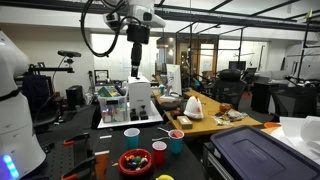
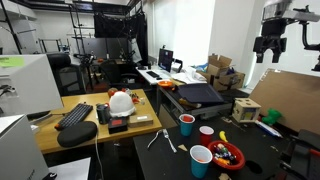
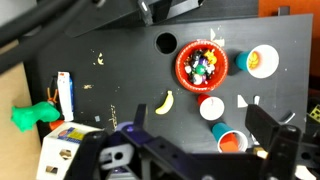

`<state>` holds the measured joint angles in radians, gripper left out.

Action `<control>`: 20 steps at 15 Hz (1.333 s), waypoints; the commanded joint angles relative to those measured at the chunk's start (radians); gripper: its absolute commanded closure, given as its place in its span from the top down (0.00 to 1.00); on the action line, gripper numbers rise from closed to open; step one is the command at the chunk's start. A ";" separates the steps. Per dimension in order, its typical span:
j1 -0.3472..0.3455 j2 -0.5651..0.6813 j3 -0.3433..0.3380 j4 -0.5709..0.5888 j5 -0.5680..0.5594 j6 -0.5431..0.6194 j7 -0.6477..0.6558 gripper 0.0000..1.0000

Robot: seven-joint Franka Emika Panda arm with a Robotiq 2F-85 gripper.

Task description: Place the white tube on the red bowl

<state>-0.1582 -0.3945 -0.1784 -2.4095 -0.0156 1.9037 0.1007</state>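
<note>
- far left in the wrist view there's a green thing [image 3: 30,116] at the edge of the black table [image 3: 120,60]
- just beside it, to the right, is the white tube [image 3: 65,97]. It's lying flat on the table with a reddish end pointing down-frame, and nothing is touching it
- next comes a little yellow banana-shaped piece [image 3: 165,101] on its own, with a round dark hole [image 3: 166,43] in the table above it
- then the red bowl [image 3: 201,65], low and wide, full of small yellow, green and dark bits. It's well apart from the tube, with the yellow piece roughly between them
- the bowl also shows in both exterior views, near the front edge of the table [image 1: 134,161] [image 2: 228,155]
- right of and below the bowl there's a cluster of cups [image 3: 211,107], close to it. Can't tell if any of them actually touch it
- the gripper [image 2: 269,55] hangs high above the table with its jaws spread wide and nothing between them. In the wrist view its dark fingers [image 3: 270,130] frame the bottom of the shot, well clear of the tube
</note>
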 commanded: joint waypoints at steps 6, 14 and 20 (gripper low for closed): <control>-0.073 0.272 -0.103 0.258 0.136 0.108 0.014 1.00; -0.145 0.570 -0.141 0.451 0.227 0.189 0.083 1.00; -0.227 0.760 -0.149 0.527 0.327 0.187 0.117 1.00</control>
<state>-0.3506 0.2825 -0.3262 -1.9341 0.2578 2.0970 0.1879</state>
